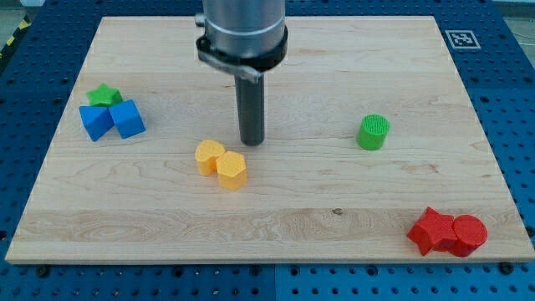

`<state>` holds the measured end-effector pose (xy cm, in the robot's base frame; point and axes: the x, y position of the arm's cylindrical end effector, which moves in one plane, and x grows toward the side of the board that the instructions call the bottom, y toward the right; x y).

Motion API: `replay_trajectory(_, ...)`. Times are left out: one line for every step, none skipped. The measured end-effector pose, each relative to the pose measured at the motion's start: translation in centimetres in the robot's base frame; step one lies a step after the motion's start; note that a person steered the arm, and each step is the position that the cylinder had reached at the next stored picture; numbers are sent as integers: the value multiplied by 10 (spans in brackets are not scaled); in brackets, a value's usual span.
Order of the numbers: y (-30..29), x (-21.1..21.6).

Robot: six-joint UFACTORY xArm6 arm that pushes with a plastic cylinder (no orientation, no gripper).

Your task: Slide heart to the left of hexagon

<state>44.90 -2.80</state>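
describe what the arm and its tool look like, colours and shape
The arm shows as a wide grey metallic cylinder entering from the view's top, ringed by a dark clamp band. Below it hangs the tool, a straight dark grey round rod, narrower than the cylinder, ending in a flat tip. No cables or markings show.

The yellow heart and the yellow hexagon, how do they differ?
The yellow heart is lobed with a notch; the yellow hexagon has flat sides. The heart lies toward the view's left and top, the hexagon toward the right and bottom. My tip is nearer the hexagon, just behind it. Both are yellow and touch.
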Motion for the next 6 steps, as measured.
replay_trajectory(-34,-26)
replay_trajectory(-60,-18)
replay_trajectory(-61,21)
replay_trajectory(-96,56)
replay_trajectory(-143,70)
replay_trajectory(-195,69)
